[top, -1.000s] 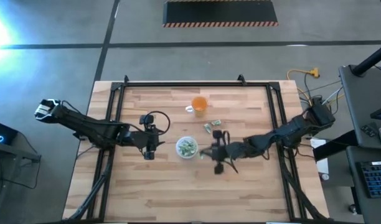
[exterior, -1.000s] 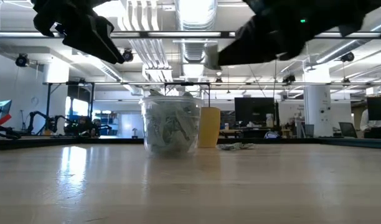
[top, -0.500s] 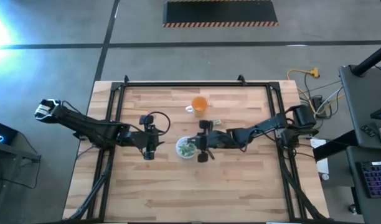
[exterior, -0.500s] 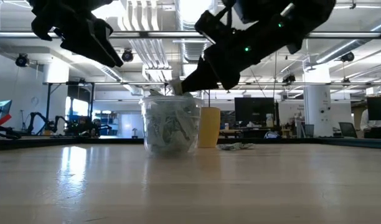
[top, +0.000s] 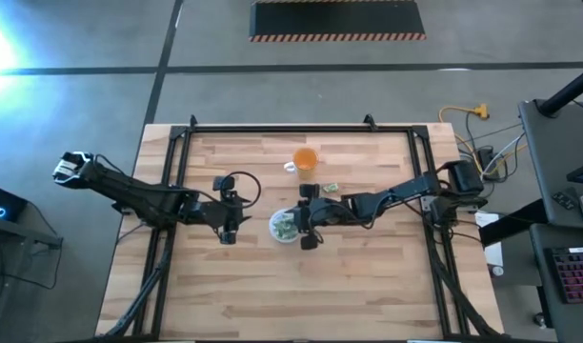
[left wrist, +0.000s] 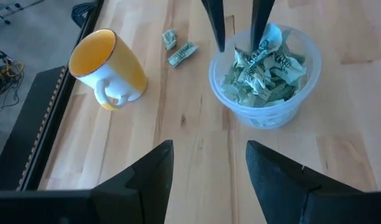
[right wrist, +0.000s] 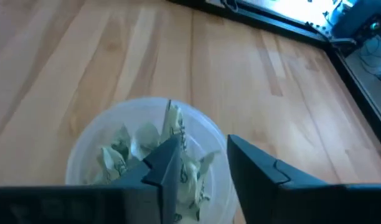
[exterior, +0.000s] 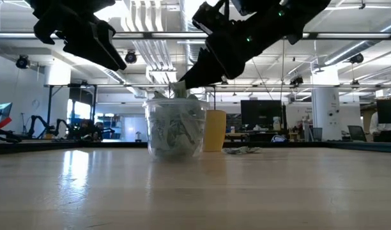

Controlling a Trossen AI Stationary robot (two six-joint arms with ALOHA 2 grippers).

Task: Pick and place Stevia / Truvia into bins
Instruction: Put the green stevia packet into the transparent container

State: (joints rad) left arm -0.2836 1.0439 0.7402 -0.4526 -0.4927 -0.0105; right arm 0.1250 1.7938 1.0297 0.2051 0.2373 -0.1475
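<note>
**Right gripper over the sachet cup**

Across the bare front of the wooden table (exterior: 195, 191) the first thing met is the clear plastic cup (exterior: 176, 131), standing upright about the middle of the tabletop and packed with crumpled green-and-white Stevia sachets (left wrist: 264, 74). The right gripper (exterior: 183, 85) hangs directly above its rim, fingers pointed down into the opening. They are parted a little, and one sachet (right wrist: 173, 124) stands on edge against the inner face of one finger, its lower end among the heap in the cup. I cannot tell whether the fingers are pinching it or have let it go.

The left gripper (top: 229, 229) hovers off the table just to the left of the cup, its two fingers (left wrist: 144, 180) about half open with nothing between them.

Beyond the cup, toward the table's far edge, an orange mug with a white handle (left wrist: 109, 70) stands upright. Between the mug and the cup, somewhat toward the right edge, two loose sachets (left wrist: 178, 48) lie flat on the wood, close together and apart from both vessels.
</note>
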